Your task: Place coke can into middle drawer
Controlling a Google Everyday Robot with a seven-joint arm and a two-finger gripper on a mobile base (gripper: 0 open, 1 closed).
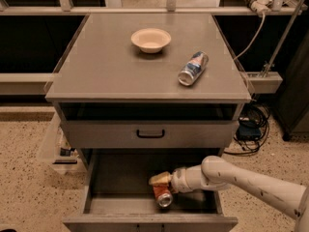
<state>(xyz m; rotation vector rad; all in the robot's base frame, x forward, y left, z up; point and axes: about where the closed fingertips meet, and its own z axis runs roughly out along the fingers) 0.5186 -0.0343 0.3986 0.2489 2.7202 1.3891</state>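
Note:
The coke can (pixel 163 196), red-orange with a silver end facing me, lies on its side on the floor of the open middle drawer (pixel 120 185), right of centre and near the front. My gripper (pixel 160 180) reaches into the drawer from the right on a white arm (pixel 241 178). It sits directly over the top of the can and touches or nearly touches it.
A beige bowl (pixel 150 39) and a blue, white and red can (pixel 192 68) lying on its side rest on the cabinet top (pixel 96 66). Above the open drawer is a closed grey drawer front with a black handle (pixel 150 134). Cables (pixel 250 124) lie right of the cabinet and a clear bin (pixel 55 146) stands to its left.

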